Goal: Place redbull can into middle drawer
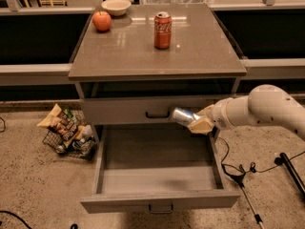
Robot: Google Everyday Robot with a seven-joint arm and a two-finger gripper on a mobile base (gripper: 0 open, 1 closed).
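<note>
The redbull can [183, 115] is a slim silver can lying sideways in my gripper [198, 122]. The gripper is shut on it and reaches in from the right on a white arm. It holds the can in the air over the back right part of the open middle drawer [159, 179], in front of the closed top drawer front [124, 110]. The middle drawer is pulled far out and its grey tray-like interior holds nothing.
On the tabletop [128, 51] stand a red Coca-Cola can [162, 30], an apple [102, 21] and a white bowl [116, 6]. A wire basket of snack bags [66, 131] sits on the floor at the left. Black cables [243, 173] lie on the floor at the right.
</note>
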